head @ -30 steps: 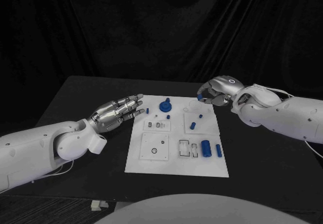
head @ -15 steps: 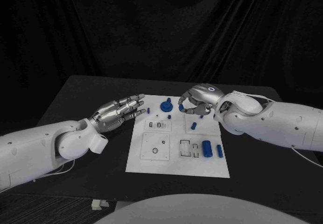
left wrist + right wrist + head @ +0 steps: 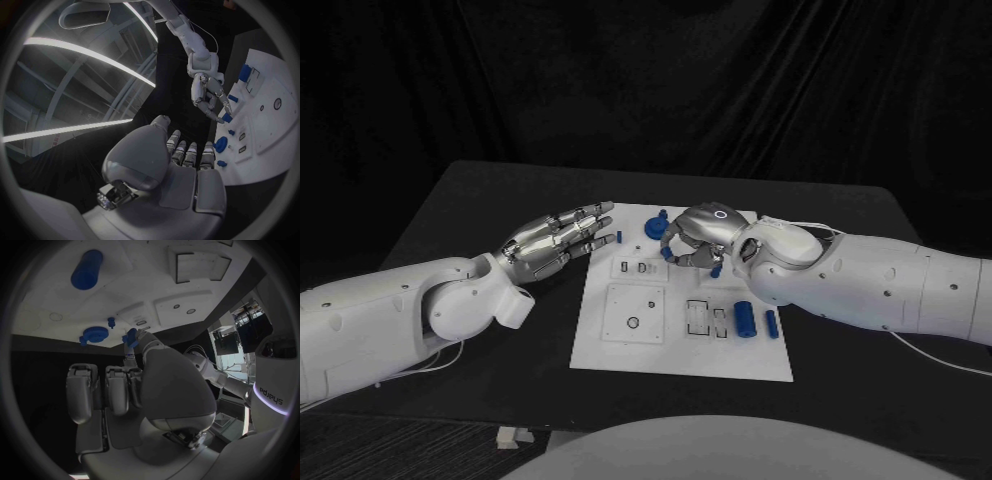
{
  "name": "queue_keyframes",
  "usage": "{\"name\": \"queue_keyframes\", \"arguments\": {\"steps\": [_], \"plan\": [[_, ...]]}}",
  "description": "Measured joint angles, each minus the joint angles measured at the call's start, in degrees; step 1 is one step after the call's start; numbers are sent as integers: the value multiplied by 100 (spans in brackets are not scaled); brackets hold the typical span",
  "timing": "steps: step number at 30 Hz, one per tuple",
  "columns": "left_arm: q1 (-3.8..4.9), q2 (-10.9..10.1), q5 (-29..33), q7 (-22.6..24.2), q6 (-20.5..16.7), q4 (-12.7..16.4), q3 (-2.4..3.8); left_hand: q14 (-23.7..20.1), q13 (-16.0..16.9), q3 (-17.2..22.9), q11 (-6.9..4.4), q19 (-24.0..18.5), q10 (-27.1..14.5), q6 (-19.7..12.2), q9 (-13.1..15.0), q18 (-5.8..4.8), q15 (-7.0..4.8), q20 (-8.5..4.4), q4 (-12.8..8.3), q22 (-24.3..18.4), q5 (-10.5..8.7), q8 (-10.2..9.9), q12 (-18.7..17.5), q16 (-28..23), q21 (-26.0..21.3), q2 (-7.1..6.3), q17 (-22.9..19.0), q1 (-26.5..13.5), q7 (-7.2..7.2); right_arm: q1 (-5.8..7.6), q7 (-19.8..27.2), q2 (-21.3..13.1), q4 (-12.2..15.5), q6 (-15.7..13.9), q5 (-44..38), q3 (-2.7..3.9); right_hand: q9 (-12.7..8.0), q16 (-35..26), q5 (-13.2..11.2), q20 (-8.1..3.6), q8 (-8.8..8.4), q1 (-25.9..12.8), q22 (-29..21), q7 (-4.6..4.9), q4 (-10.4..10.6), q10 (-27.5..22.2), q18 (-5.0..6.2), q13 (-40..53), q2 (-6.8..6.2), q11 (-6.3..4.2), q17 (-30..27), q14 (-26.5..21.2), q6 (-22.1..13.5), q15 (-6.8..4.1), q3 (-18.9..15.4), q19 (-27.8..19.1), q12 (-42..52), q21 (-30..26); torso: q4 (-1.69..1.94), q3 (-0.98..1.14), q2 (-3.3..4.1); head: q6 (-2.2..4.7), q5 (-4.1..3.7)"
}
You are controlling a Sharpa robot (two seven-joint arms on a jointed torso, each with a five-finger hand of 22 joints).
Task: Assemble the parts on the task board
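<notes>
The white task board (image 3: pixel 632 345) lies mid-table. My right hand (image 3: pixel 701 235) hovers over its far middle and pinches a small blue part (image 3: pixel 130 336) at its fingertips, close above the board (image 3: pixel 156 270). A blue round knob (image 3: pixel 652 228) and a tiny blue peg (image 3: pixel 111 321) stand just beside that hand. A blue peg (image 3: pixel 715 268) lies under it. My left hand (image 3: pixel 560 238) is open with its fingers stretched out flat, just off the board's far left edge, touching nothing. The left wrist view shows the right hand (image 3: pixel 209 95) with the blue part (image 3: pixel 226 118) at its fingertips.
A thick blue cylinder (image 3: pixel 743 318) and a slim blue one (image 3: pixel 770 322) lie on the board's near right. Next to them are rectangular slots (image 3: pixel 697 317). A square plate with a small hole (image 3: pixel 632 315) sits near left. Black table surrounds the board.
My right hand has moved left from the board's far right corner to over its far middle, carrying the small blue part. The left hand has stayed put.
</notes>
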Motion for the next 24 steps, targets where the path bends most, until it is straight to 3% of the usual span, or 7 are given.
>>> {"name": "queue_keyframes", "arguments": {"steps": [24], "plan": [[0, 31, 0, -13, 26, -9, 1, 0, -1, 0, 0, 0, 0, 0, 0, 0, 0, 0, 0, 1, 0, 21, 0, 0, 0, 0, 0, 0, 0, -96, -247, 278, -270, 141, -165, 2, 19, 0, -8, 41, -55, -26, -1, 3, 0, -1, 0, -1, 25, 41, 0, -6, -5, 36, -1, 1, 0, -22, -3, 0, -1, 0, -3]]}}
